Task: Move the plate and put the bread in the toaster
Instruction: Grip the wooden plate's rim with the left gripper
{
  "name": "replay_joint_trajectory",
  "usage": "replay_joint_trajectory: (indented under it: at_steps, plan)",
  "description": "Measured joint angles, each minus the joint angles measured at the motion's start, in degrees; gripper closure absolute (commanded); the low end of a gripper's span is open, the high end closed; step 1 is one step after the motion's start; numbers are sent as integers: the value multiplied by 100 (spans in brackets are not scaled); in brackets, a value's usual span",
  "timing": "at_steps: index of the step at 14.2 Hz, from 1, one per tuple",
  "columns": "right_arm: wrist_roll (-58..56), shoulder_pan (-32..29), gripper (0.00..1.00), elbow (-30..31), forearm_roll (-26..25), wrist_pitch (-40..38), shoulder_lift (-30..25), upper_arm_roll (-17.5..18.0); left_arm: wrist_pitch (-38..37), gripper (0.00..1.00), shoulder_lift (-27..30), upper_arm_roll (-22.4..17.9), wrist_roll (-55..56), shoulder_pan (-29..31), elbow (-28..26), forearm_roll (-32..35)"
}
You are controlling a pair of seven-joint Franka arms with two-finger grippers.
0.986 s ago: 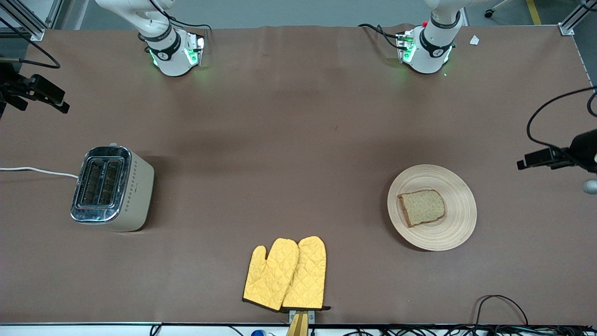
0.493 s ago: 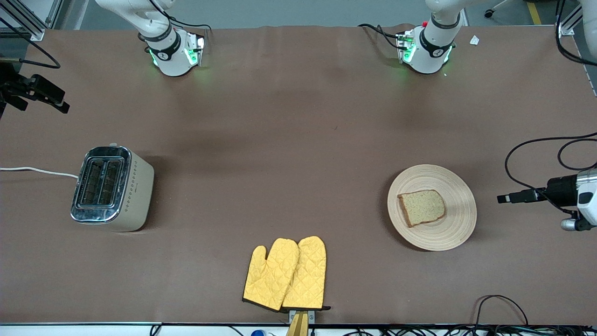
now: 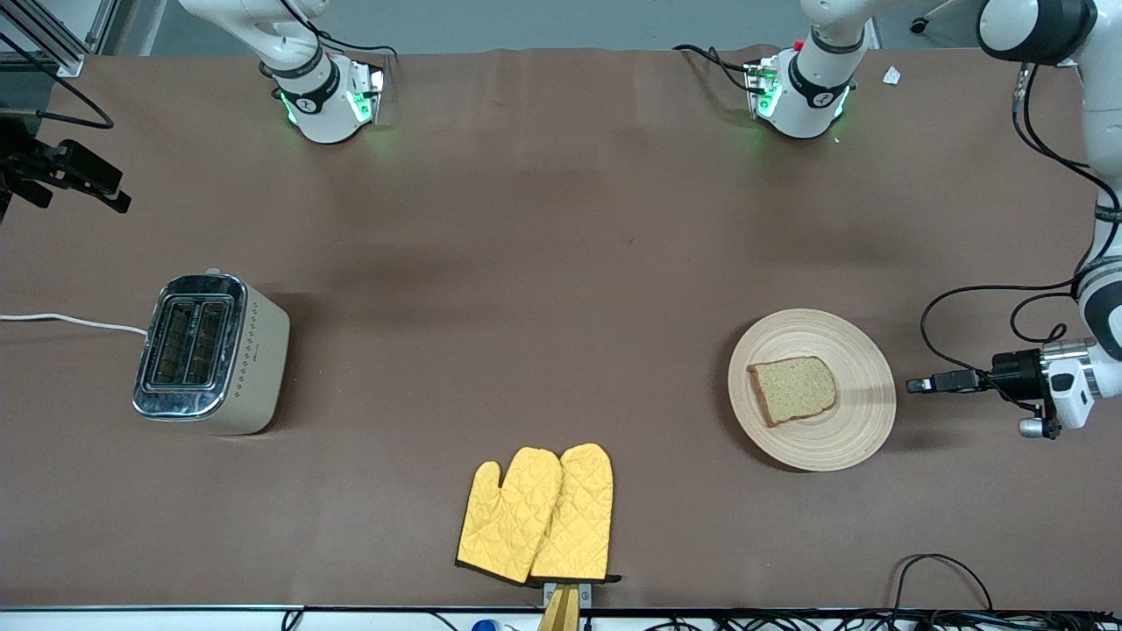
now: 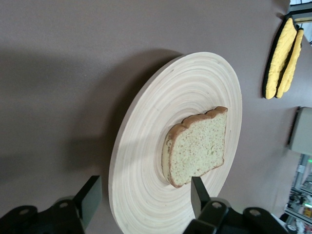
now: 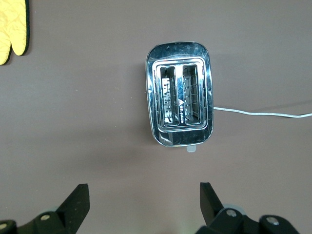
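The bread (image 3: 793,390) lies on the plate (image 3: 863,421), toward the left arm's end of the surface. The left hand (image 3: 916,385) is just beside the plate's edge, fingers apart and holding nothing. The toaster (image 3: 210,353) stands well apart. The right hand (image 5: 144,204) hangs open over it, empty.

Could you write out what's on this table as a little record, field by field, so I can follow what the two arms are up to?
plate: on the table toward the left arm's end, untouched
bread: one slice lying flat on the plate
toaster: toward the right arm's end, both slots empty, white cord trailing off
oven mitts: yellow pair at the table edge nearest the front camera
left gripper: low beside the plate's rim, fingers apart, holding nothing
right gripper: open, above the toaster, waiting
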State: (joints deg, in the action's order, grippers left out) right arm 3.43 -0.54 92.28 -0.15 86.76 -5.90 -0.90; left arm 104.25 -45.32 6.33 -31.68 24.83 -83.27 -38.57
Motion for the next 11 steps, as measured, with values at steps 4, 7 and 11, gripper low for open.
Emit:
replay_joint_trajectory:
  at_steps: [4,7,11]
  plan:
    - [-1,0,0,0,0,-5,0,0,2,37,-309,1,-422,61,19,-188]
    - [-1,0,0,0,0,-7,0,-2,2,51,-448,5,-599,61,34,-210]
    - [-1,0,0,0,0,-8,0,-2,1,89,-582,6,-880,61,36,-211]
